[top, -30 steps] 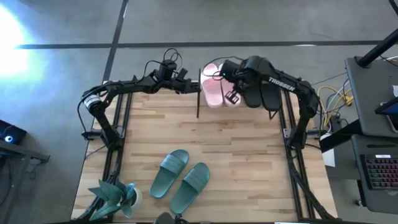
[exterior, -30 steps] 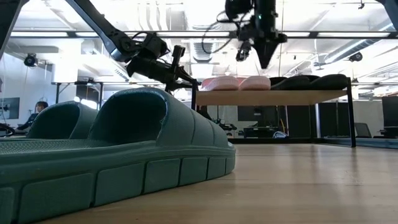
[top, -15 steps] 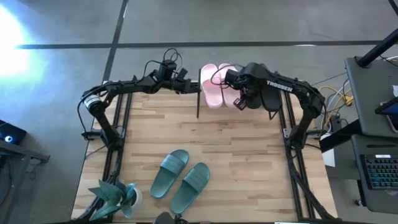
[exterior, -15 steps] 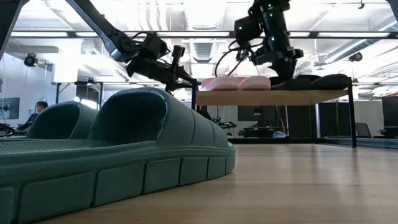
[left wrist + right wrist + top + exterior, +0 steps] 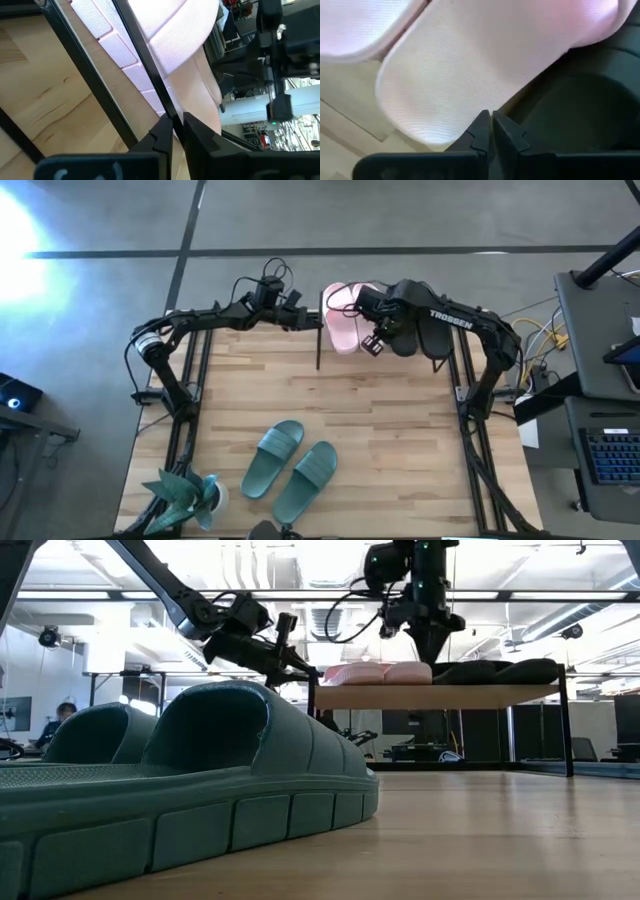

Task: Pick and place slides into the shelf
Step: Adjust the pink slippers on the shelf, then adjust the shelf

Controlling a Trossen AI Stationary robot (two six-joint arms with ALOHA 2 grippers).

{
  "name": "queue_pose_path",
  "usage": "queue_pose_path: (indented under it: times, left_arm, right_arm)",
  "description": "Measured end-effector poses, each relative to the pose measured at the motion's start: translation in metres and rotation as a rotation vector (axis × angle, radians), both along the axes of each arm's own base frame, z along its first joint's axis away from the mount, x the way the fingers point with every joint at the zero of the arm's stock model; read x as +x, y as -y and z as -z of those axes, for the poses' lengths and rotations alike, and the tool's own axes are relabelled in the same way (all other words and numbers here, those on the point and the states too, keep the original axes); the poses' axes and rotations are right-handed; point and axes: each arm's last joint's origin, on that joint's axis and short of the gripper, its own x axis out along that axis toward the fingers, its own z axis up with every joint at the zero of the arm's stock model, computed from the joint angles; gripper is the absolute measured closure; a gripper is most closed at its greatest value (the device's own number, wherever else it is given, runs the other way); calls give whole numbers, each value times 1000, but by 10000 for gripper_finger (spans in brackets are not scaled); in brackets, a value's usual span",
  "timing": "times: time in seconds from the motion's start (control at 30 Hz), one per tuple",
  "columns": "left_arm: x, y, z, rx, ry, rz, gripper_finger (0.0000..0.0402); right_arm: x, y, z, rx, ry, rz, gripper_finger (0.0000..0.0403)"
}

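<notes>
Your right gripper [image 5: 424,652] has its fingers [image 5: 481,131] pressed together with nothing between them. The tips point down, just above the pink slides [image 5: 343,320] and close to the seam where the second pink slide meets the black slides [image 5: 425,332]. In the right wrist view the closed tips sit at the edge of a pink sole [image 5: 470,65], with a black slide [image 5: 580,110] beside it. From above, the right arm reaches in from the table's right edge and bends over the shelf [image 5: 440,695].

Your left gripper [image 5: 300,318] is closed on a leg of the shelf. In the left wrist view its fingers [image 5: 165,135] meet right at a thin black leg [image 5: 145,65] of the shelf, with a pink slide [image 5: 175,35] just behind that leg. From above, the left arm stretches along the far edge of the table [image 5: 380,420] to the shelf's left end.

The shelf stands at the far side of the table. On its plank the two pink slides lie side by side at the left, and the two black slides lie to their right.

The two green slides [image 5: 290,465] lie on the table at its near side, well apart from the shelf and from both grippers. In the low view a green slide [image 5: 190,790] fills the foreground. A small plant [image 5: 185,495] stands at the near left corner.
</notes>
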Motion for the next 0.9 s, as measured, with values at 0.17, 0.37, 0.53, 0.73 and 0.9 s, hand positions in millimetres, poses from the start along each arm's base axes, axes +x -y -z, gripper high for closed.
queue_pose_path:
  times: [0.17,0.37,0.53,0.73,0.9]
  left_arm:
    - [0,0,0,0,0,0,393]
    - [0,0,-1,3,2,3,393]
    - [-5,11,-16,144,2,22,391]
    - [-21,23,-36,287,-81,6,344]
    - [-26,27,-25,278,-199,6,293]
  right_arm:
    - [-6,-6,-8,-5,-1,-4,390]
    - [-10,-28,-30,-5,134,-79,390]
    - [-20,-39,-53,-53,268,-55,390]
    - [-29,-41,-62,-81,300,-21,390]
    - [-25,-39,-59,-80,291,-25,390]
